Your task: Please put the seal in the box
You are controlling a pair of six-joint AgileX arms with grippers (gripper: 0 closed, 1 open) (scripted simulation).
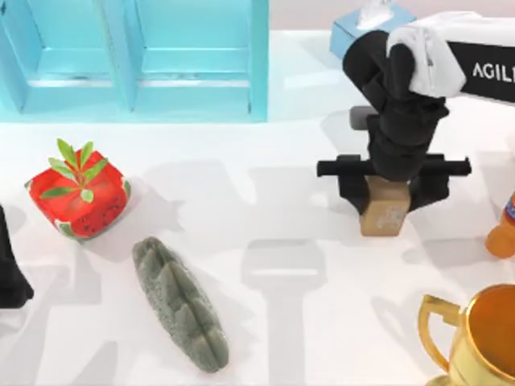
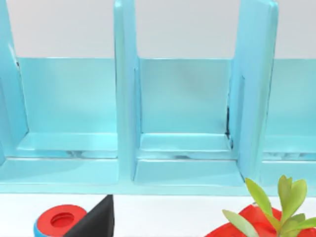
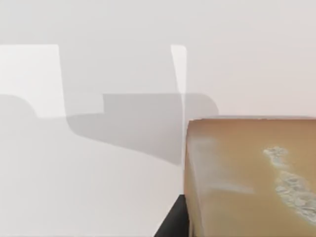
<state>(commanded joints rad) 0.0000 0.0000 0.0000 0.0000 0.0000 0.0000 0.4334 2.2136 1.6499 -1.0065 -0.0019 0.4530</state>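
Right of centre in the top view, the right gripper stands over the seal, its jaws seemingly clamped on the block's upper part, though the wrist hides the contact. The box fills the upper left. The left gripper sits at the left edge.

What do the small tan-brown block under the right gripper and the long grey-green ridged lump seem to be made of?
The tan-brown block, the seal, looks like matte wood or stone: flat faces and whitish worn patches in the right wrist view. The grey-green ridged lump looks like rough, dull stone or clay, given its grainy, unshiny surface. The right gripper straddles the seal.
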